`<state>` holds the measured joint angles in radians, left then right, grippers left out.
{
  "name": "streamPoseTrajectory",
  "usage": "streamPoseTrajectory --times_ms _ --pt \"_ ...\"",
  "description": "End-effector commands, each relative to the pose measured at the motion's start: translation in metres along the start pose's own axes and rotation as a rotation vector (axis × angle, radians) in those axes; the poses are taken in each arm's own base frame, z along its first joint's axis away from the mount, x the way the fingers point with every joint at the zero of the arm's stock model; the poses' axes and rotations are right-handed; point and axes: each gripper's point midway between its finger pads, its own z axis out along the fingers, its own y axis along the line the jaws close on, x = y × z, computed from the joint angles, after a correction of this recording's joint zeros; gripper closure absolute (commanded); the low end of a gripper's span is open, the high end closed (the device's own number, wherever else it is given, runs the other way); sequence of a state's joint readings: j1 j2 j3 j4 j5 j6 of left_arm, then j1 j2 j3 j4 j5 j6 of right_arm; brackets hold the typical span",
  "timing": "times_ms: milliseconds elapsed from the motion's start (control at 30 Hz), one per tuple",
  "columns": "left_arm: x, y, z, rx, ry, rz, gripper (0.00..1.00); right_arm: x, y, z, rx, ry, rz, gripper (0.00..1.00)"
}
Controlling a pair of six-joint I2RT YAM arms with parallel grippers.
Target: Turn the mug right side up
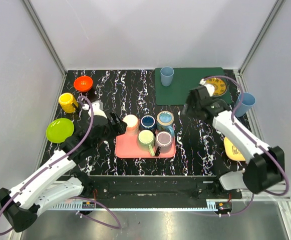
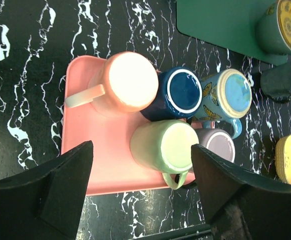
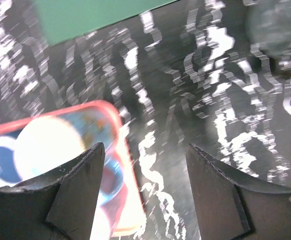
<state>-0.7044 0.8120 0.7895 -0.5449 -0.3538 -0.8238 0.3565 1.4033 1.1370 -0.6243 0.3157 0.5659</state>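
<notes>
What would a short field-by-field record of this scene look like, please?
tray: pink, on the black marbled table
mugs: five on the tray, all base up
left gripper: jaws open, above the tray, holding nothing
framed by left jaws in wrist view: pale green mug
right gripper: jaws open, holding nothing, view blurred

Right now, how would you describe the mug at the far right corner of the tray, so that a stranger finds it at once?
On the black marbled table, find the pink tray with five upside-down mugs. The butterfly mug stands in its far right corner; only it is light blue with painted butterflies.
</notes>
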Motion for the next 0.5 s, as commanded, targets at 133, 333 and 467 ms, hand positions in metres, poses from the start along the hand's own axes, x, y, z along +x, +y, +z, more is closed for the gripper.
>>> streamPoseTrajectory --times_ms 133,333,467 --pt "0.013 -0.017 0.007 0.11 0.053 0.088 0.2 0.055 0.031 -0.057 -0.281 0.054 -0.087 0.29" --pt "0.031 -0.021 0.011 0.177 0.092 0.079 0.23 0.081 0.051 -0.068 -0.436 0.116 -0.214 0.32" --pt "0.038 -0.026 0.012 0.209 0.121 0.084 0.25 0.093 0.069 -0.067 -0.457 0.152 -0.349 0.25"
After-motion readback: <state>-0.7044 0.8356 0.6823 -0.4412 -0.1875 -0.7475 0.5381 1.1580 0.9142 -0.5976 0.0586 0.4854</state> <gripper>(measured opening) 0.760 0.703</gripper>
